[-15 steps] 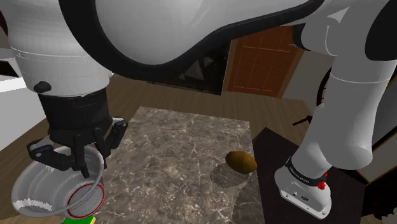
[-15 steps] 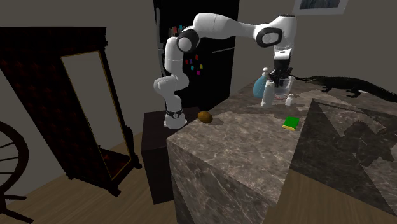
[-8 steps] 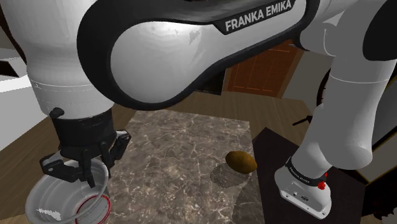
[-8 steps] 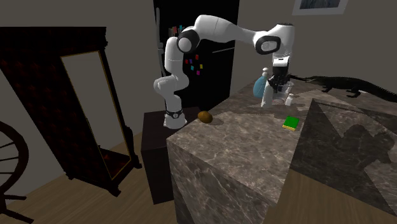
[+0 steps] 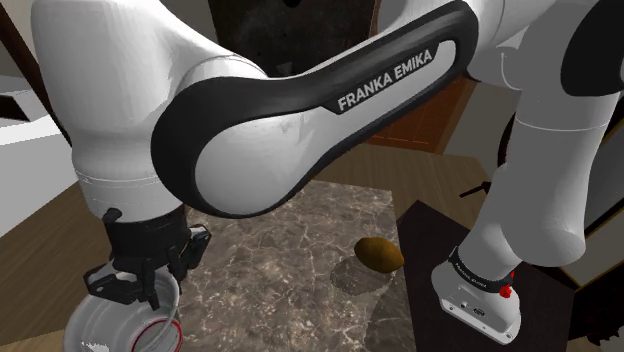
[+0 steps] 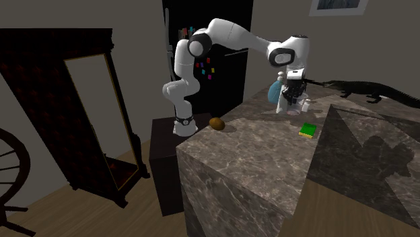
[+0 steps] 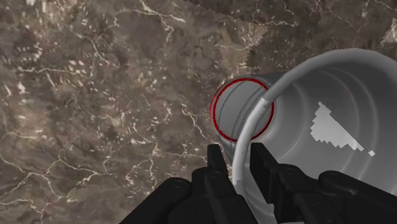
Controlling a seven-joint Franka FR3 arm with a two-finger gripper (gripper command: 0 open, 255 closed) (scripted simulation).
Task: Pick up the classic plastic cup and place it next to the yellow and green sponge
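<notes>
A translucent grey cup (image 7: 321, 130) with a red ring around its base hangs tilted over the marble counter (image 7: 95, 95). My gripper (image 7: 236, 160) is shut on its rim, one finger inside the wall and one outside. From the shoulder view, the gripper (image 5: 137, 287) holds the cup (image 5: 115, 328) low at the lower left. Across the room, the gripper (image 6: 291, 101) and cup (image 6: 294, 108) sit just above the counter. The yellow and green sponge (image 6: 307, 130) lies flat a short way in front of them.
A brown potato-like lump (image 5: 379, 254) rests on the counter (image 5: 290, 250) near the stand (image 5: 480, 300). A blue spray bottle (image 6: 274, 91) stands just behind the gripper. A dark lizard-like figure (image 6: 367, 89) lies along the counter's far side.
The arm has lowered the held cup toward the counter and swung it a little toward the second exterior view's left. The grip stays the same.
</notes>
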